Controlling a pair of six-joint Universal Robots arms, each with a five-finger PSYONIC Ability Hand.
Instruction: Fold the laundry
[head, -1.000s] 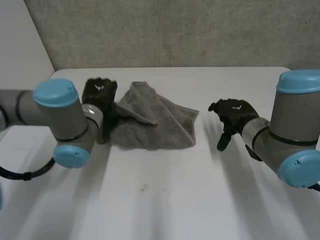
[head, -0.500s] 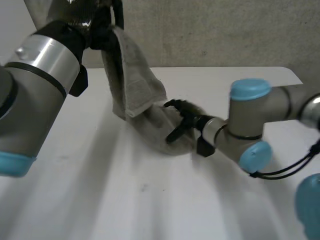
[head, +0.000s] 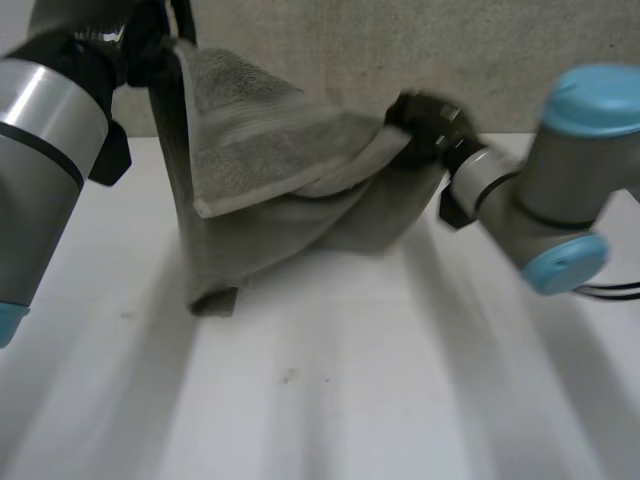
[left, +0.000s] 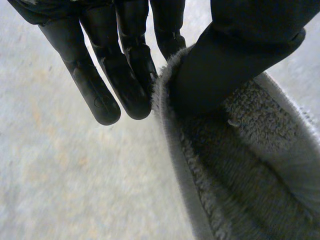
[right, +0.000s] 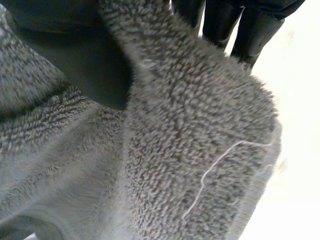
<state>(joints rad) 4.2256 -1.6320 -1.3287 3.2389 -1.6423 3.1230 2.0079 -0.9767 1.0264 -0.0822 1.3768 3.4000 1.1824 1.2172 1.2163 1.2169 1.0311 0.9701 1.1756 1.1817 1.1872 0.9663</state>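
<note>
the grey terry-cloth towel (head: 270, 190) hangs above the back half of the white worktop (head: 350, 400), stretched between two holds, probably so it can open out flat before folding. its lowest corner seems to touch the worktop nearer the left edge. the left robot hand (left: 125, 60) is raised high and pinches the towel's edge between thumb and straight fingers. the right robot hand (head: 425, 125), lower and near the back edge, clamps a bunched part between thumb and fingers. a fold sags between them, so i judge the spread unfinished.
</note>
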